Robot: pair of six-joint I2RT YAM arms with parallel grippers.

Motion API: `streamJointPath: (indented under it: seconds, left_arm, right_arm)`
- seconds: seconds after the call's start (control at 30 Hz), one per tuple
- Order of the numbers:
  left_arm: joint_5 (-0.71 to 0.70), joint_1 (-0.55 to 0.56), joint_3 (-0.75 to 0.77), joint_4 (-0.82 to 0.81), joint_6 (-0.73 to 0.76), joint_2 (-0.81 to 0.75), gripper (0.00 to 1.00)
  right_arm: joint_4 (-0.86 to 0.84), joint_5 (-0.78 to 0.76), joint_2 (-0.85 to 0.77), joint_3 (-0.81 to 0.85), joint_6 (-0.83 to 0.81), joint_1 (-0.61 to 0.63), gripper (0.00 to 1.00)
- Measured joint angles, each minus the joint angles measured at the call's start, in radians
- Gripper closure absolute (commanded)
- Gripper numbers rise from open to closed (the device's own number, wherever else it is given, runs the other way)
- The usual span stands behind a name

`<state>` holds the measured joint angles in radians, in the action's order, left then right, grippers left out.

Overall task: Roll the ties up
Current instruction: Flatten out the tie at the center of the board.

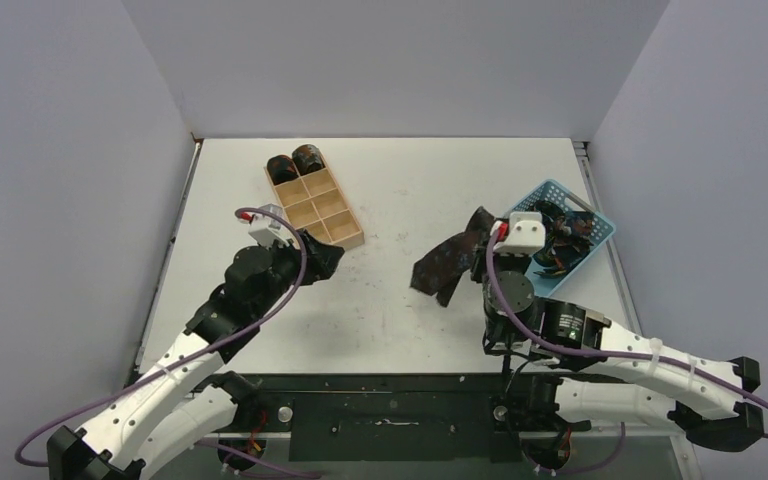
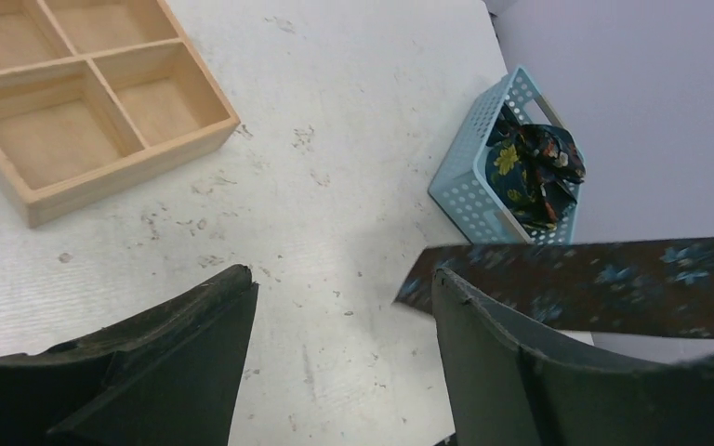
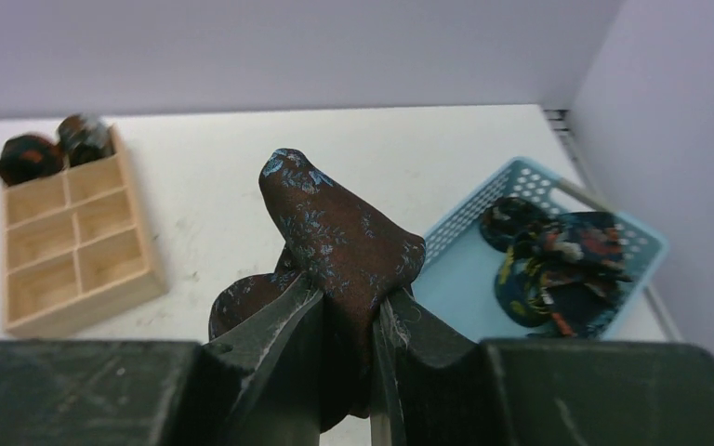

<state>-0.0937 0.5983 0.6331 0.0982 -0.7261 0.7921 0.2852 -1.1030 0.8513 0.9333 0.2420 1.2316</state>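
My right gripper [image 1: 488,236] is shut on a brown-black tie [image 1: 445,262] with small bluish marks and holds it above the table, the loose end hanging down to the left. In the right wrist view the fabric [image 3: 339,232] is bunched between the fingers of my right gripper [image 3: 349,302]. My left gripper [image 1: 318,258] is open and empty, left of the tie. In the left wrist view the left gripper [image 2: 342,279] has its jaws wide apart over bare table, and the tie strip [image 2: 595,283] crosses behind the right finger. Two rolled ties [image 1: 295,161] sit in the tray's far compartments.
The tan wooden tray [image 1: 335,225] lies at the back left of centre, and it shows in the right wrist view [image 3: 74,242]. The light blue basket [image 1: 550,190] at the right holds several bunched ties [image 3: 558,260]. Grey walls close in on three sides.
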Motion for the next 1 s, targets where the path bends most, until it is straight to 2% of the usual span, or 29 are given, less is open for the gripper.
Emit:
streamJointPath:
  seconds: [0.13,0.3,0.5,0.63,0.67,0.73,0.77,0.83,0.9,1.0]
  left_arm:
    - [-0.054,-0.003,0.004,0.039,0.010,-0.038,0.33]
    - [-0.100,-0.003,0.002,0.105,0.004,-0.075,0.32]
    - [-0.203,-0.003,-0.035,0.219,-0.038,-0.258,0.31]
    - [-0.284,-0.003,-0.054,0.297,-0.072,-0.371,0.30]
    - [-0.303,-0.003,-0.056,0.317,-0.080,-0.389,0.30]
    - [-0.334,-0.003,-0.060,0.351,-0.094,-0.415,0.29]
    - [-0.351,-0.004,-0.061,0.368,-0.101,-0.425,0.28]
    - [-0.381,-0.003,-0.063,0.403,-0.109,-0.444,0.27]
    - [-0.419,-0.003,-0.063,0.430,-0.111,-0.463,0.26]
    - [-0.466,-0.003,-0.060,0.459,-0.108,-0.478,0.24]
  right_arm:
    - [0.081,-0.184,0.072,0.143,-0.018,0.000,0.95]
    - [0.178,-0.327,0.328,0.255,-0.015,0.000,0.95]
    - [0.372,-0.317,0.768,0.344,0.071,0.007,0.95]
    - [0.401,-0.270,0.994,0.357,0.059,0.031,0.94]
    - [0.399,-0.253,1.035,0.357,0.048,0.040,0.90]
    - [0.380,-0.213,1.098,0.357,0.014,0.061,0.64]
    - [0.362,-0.194,1.120,0.357,-0.005,0.074,0.46]
    - [0.319,-0.140,1.151,0.359,-0.035,0.104,0.24]
    - [0.282,-0.069,1.165,0.362,-0.064,0.132,0.12]
    - [0.225,0.031,1.161,0.370,-0.076,0.158,0.03]
